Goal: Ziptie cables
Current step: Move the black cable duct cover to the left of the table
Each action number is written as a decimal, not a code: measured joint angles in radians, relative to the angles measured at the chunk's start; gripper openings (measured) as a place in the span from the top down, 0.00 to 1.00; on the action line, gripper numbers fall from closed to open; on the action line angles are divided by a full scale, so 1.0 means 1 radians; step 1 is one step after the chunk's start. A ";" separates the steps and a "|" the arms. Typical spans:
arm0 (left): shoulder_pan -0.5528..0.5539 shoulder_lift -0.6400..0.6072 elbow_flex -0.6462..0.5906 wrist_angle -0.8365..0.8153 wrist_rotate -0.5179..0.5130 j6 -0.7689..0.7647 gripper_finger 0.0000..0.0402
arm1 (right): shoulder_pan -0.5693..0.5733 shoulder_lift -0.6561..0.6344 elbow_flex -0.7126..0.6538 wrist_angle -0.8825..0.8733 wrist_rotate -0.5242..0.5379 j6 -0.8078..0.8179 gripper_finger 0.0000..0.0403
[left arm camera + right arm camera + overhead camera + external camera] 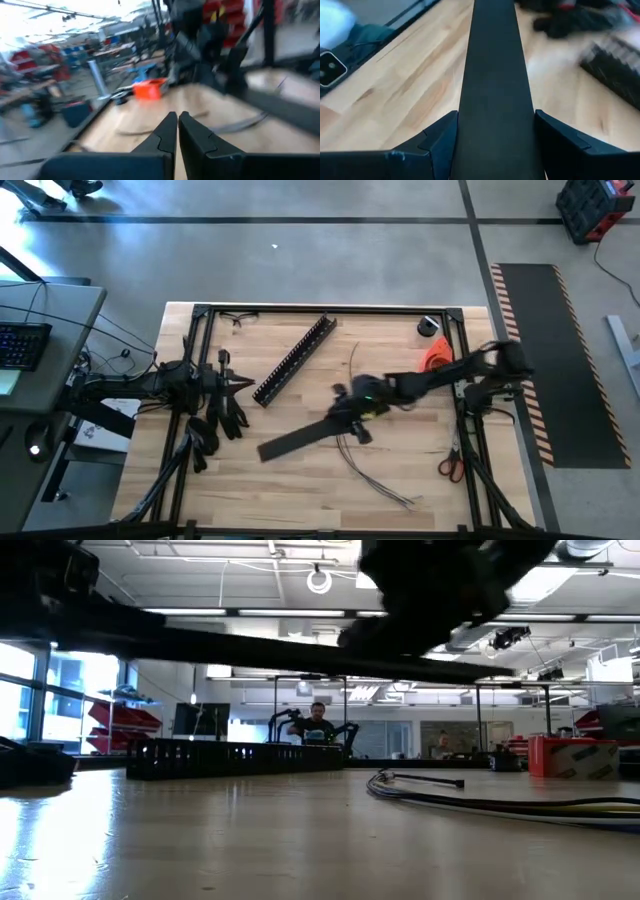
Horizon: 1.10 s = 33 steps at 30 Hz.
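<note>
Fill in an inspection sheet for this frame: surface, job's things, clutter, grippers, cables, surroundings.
Surface: wooden table in a black frame.
Job's things: cables, a loose thin bundle lying on the table, untouched; no ziptie seen.
Clutter: slotted channel lying diagonally; scissors near the right edge; orange object and tape roll in the far right corner.
Grippers: right gripper over the table's middle, shut on the black strip, fingers on its two edges; left gripper shut, empty, waiting at the left edge.
Cables: besides the bundle, wiring along the left arm.
Surroundings: desk with keyboard on the left; striped floor mat on the right; person far behind.
</note>
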 joint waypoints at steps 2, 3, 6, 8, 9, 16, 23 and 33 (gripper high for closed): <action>0.000 -0.001 0.000 0.017 0.003 -0.042 1.00 | -0.021 0.089 0.119 -0.038 -0.063 -0.102 0.48; 0.000 -0.001 0.000 0.015 0.002 -0.051 1.00 | -0.029 0.132 0.179 -0.072 -0.088 -0.156 0.48; 0.000 0.000 0.000 0.012 0.002 -0.053 1.00 | -0.058 0.270 0.373 -0.193 -0.172 -0.304 0.48; 0.000 0.000 0.000 0.013 0.002 -0.053 1.00 | -0.073 0.358 0.502 -0.273 -0.249 -0.382 0.48; 0.000 0.000 0.000 0.013 0.002 -0.053 1.00 | -0.079 0.405 0.568 -0.308 -0.286 -0.415 0.48; 0.000 0.000 0.000 0.012 0.002 -0.054 1.00 | -0.095 0.701 0.986 -0.575 -0.459 -0.626 0.48; 0.000 0.000 0.000 0.006 0.003 -0.054 1.00 | -0.098 0.918 1.294 -0.698 -0.483 -0.782 0.48; 0.000 0.000 0.000 0.005 0.003 -0.055 1.00 | -0.124 1.037 1.434 -0.670 -0.493 -0.780 0.48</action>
